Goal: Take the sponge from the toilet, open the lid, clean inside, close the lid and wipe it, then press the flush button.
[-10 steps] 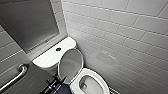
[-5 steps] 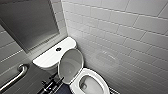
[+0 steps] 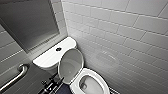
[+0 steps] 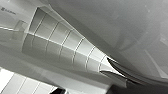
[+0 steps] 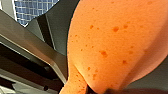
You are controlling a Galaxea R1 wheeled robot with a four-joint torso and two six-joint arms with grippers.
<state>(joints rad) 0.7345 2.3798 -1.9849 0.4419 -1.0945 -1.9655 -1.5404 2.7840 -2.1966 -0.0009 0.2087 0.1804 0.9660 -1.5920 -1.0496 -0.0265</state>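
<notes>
A tiled restroom: white toilet (image 3: 51, 57), wall grab bar (image 3: 15, 77), glossy wall tiles (image 3: 120, 30).

A wall of white rectangular tiles (image 3: 120, 30) with grey grout fills one side and carries a faint oval sheen. On the adjoining wall hangs a large grey framed panel (image 3: 27, 22). Below it is a curved metal grab bar (image 3: 15, 77) fixed to grey tiling. Low down is my own open left gripper, dark against the room.

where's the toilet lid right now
In the head view the lid stands raised at lower centre, leaning back against the cistern, just behind the open bowl and below the flush button.
</notes>
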